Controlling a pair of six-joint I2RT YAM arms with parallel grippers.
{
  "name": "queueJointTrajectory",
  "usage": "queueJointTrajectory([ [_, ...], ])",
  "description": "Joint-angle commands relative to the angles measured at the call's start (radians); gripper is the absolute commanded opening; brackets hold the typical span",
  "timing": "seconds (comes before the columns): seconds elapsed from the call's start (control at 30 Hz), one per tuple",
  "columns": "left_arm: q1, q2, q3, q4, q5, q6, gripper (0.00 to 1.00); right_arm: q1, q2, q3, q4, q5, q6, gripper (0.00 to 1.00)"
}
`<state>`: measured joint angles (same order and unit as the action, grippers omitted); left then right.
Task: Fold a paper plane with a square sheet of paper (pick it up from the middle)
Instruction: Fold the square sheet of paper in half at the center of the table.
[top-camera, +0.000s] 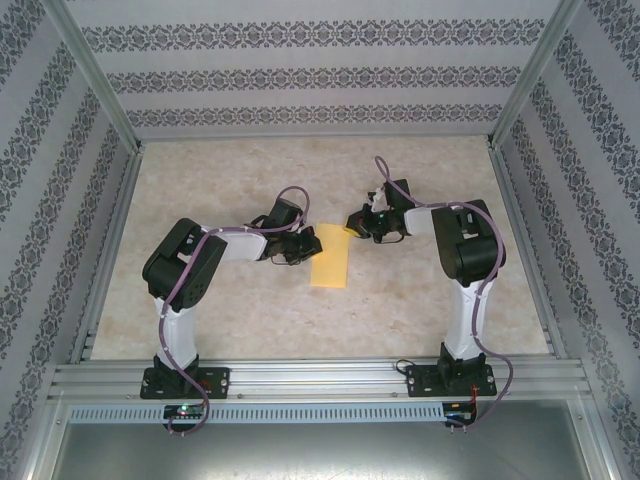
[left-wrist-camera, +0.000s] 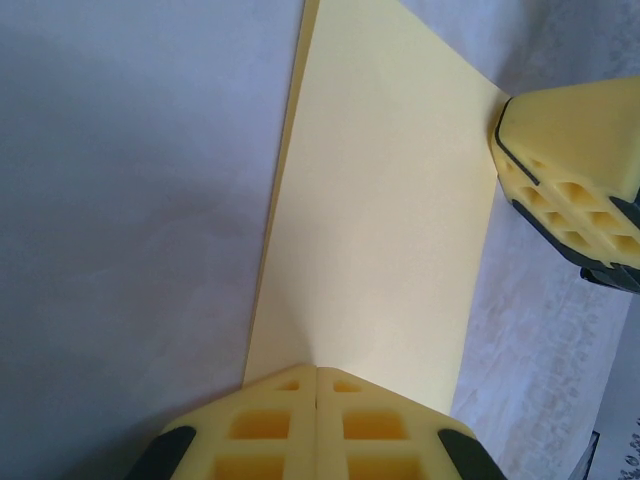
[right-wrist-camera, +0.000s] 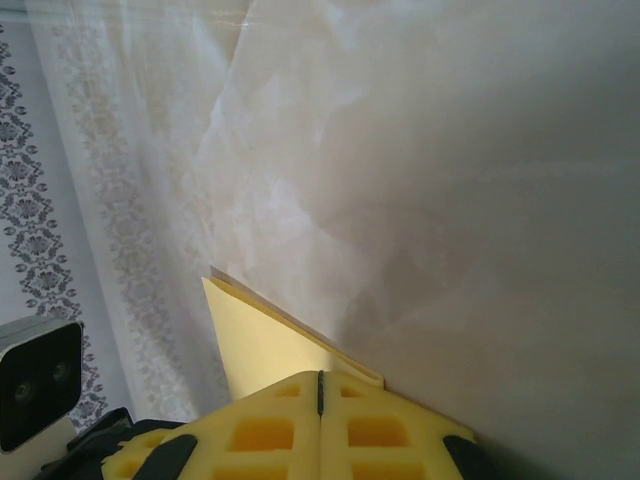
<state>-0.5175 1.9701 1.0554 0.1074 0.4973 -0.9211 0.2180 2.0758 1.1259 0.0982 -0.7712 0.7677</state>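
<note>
Between left pincer (top-camera: 307, 244), right pincer (top-camera: 351, 229), folded paper (top-camera: 330, 265)

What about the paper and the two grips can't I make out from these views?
Top view: the sheet of paper is too small to show creases or layers; left gripper and right gripper overlap its upper end.
Left wrist view: its near edge is hidden by the shut jaws; pinched or only pressed, unclear.
Right wrist view: shut jaws and frame edge cut off all but one corner.
</note>
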Motion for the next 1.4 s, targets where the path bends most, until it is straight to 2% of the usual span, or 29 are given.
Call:
queueJointTrajectory([
  [0.0, -0.01, 0.009, -0.023, -0.114, -0.039, 0.021, 0.0, -0.005, -0.061, 0.047, -0.075, 0.019, -0.012, 0.03],
  [0.17, -0.009, 0.009, -0.021, -0.114, -0.039, 0.021, 0.0, -0.005, -0.05, 0.127, -0.152, 0.021, -0.043, 0.03],
  [0.6, -0.009, 0.007, -0.026, -0.11, -0.036, 0.021, 0.0, 0.004, 0.067, 0.095, -0.141, 0.056, -0.034, 0.04],
  [0.7, -0.009, 0.007, -0.026, -0.112, -0.038, 0.021, 0.0, 0.004, 0.061, 0.095, -0.133, 0.046, -0.033, 0.04],
  [1.03, -0.009, 0.01, -0.021, -0.112, -0.037, 0.016, 0.0, 0.003, -0.104, 0.091, -0.155, 0.033, -0.049, 0.05],
  [1.37, -0.01, 0.014, -0.017, -0.115, -0.037, 0.018, 0.0, 0.027, 0.003, 0.09, -0.12, 0.038, -0.034, 0.05],
])
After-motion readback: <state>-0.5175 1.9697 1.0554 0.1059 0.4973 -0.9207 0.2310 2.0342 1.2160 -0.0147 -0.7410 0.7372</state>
